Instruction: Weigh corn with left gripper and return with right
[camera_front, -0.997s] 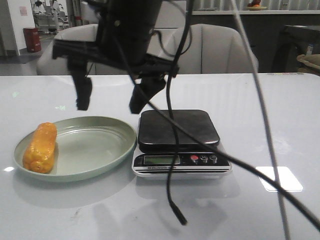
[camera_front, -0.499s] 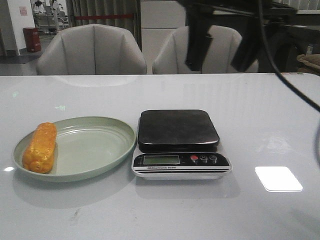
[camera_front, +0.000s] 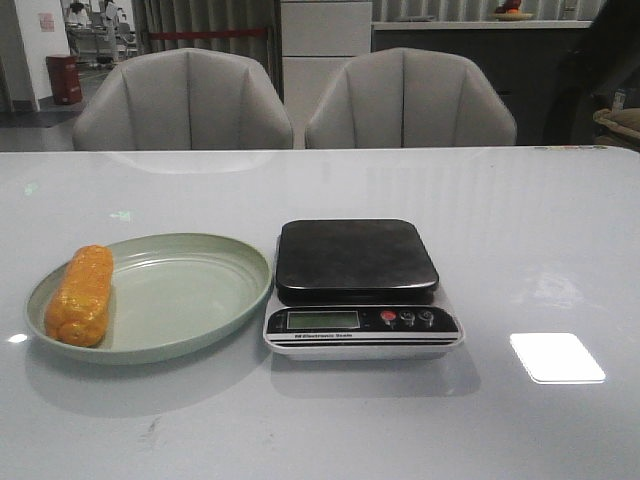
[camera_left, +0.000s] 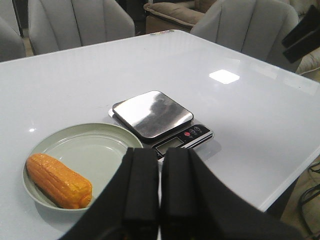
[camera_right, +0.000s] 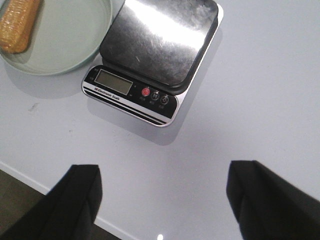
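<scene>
The orange-yellow corn lies at the left edge of a pale green plate. It also shows in the left wrist view and the right wrist view. A scale with a black platform stands just right of the plate. My left gripper is shut and empty, well above the table, facing the plate and scale from a distance. My right gripper is wide open and empty, high above the table's front edge near the scale. Only my right gripper shows in the front view, blurred at the upper right.
The plate and scale sit mid-table on a glossy white table. Two grey chairs stand behind the far edge. The table's front edge is close under my right gripper.
A black arm with an open gripper and cables swept from above the plate and scale to the upper right and is still partly in the front view. Corn, plate and scale have not moved.
</scene>
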